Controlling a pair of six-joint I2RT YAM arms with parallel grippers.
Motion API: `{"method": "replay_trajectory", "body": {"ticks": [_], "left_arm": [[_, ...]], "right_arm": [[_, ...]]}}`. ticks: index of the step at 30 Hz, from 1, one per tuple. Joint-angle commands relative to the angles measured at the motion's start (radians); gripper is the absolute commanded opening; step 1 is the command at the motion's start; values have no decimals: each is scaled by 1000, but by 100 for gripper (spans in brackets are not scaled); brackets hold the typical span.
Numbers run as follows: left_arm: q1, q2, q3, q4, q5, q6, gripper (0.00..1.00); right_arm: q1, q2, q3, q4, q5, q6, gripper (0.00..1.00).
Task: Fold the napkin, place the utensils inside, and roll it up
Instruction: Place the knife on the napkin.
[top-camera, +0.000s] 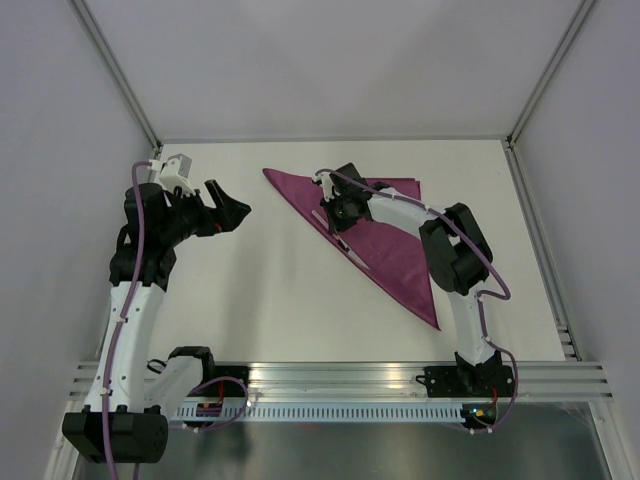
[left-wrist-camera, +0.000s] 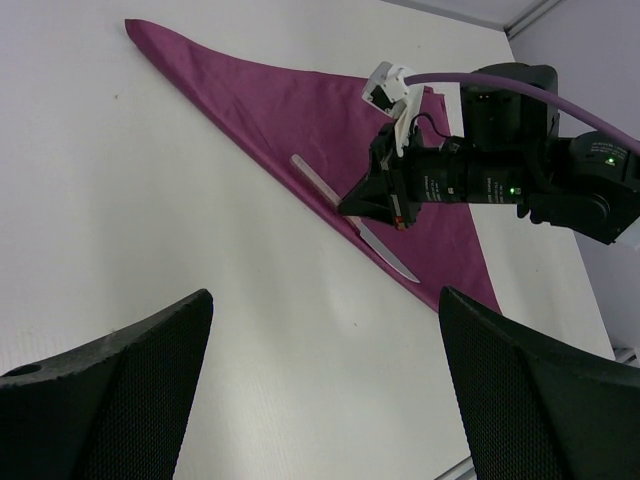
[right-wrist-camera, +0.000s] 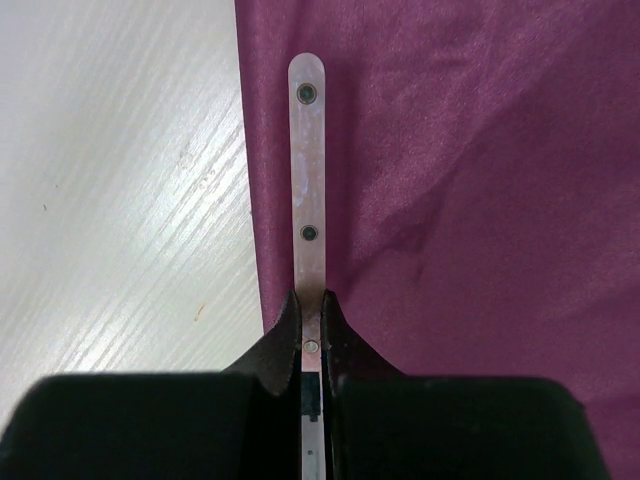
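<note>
The plum napkin (top-camera: 395, 245) lies folded into a triangle at the back middle of the table. It also shows in the left wrist view (left-wrist-camera: 290, 100) and the right wrist view (right-wrist-camera: 480, 200). A silvery knife (right-wrist-camera: 308, 160) lies along the napkin's long left edge, its blade (left-wrist-camera: 390, 255) pointing toward the near side. My right gripper (top-camera: 340, 215) is shut on the knife's riveted handle, low over the cloth. My left gripper (top-camera: 232, 212) is open and empty, raised over bare table to the left of the napkin, its fingers (left-wrist-camera: 120, 390) wide apart.
The white table (top-camera: 270, 300) is walled at the back and sides by grey panels. A metal rail (top-camera: 350, 378) runs along the near edge by the arm bases. The right arm (left-wrist-camera: 520, 170) reaches over the napkin's far part.
</note>
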Motion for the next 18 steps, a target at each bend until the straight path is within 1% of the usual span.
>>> {"method": "replay_trajectory", "body": {"ticks": [1,9,18], "left_arm": [[7,5,4,13,-9,-10,96],[5,7,-7,23,-3,-11,96],[5,11,-11,25,-1,-13,96]], "right_arm": [[3,9,61,32,10,12,0],[3,32,96,19,8,12,0],[4,49,91,12,5,11,0]]}}
